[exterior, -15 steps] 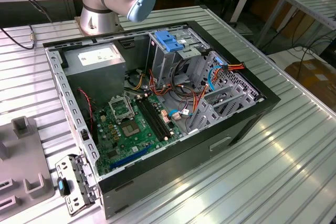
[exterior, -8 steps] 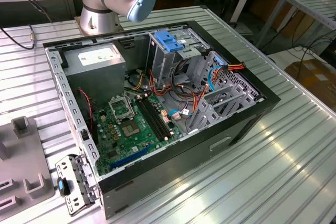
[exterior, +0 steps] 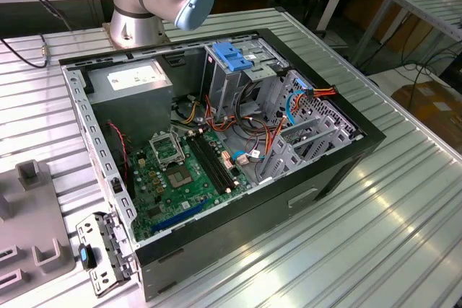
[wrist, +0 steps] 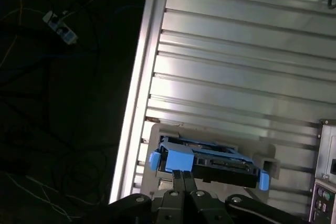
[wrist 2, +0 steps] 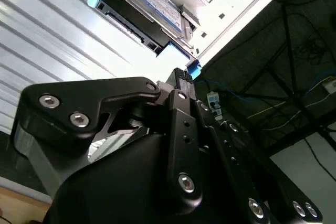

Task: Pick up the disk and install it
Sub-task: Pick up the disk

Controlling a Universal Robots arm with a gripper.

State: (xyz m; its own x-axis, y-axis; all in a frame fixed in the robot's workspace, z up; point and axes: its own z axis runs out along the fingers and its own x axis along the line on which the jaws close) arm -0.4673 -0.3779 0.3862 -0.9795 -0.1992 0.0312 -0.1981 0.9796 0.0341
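Disk [wrist: 210, 162] sits near the slatted table [wrist: 236, 77] edge, just beyond the gripper [wrist: 182, 173], which is closed on nothing. Judged rigid, dense and shock-sensitive; grip by the blue frame [wrist: 170, 160] edges.

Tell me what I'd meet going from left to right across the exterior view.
grey fixture with blocks → grey box with a white sticker → silver cage with a blue handle → red and orange cables

No print can be read. The disk [wrist 2: 143, 15] bears a white label [wrist 2: 159, 2] and the grey box [exterior: 138, 103] a white sticker [exterior: 134, 76], both illegible.
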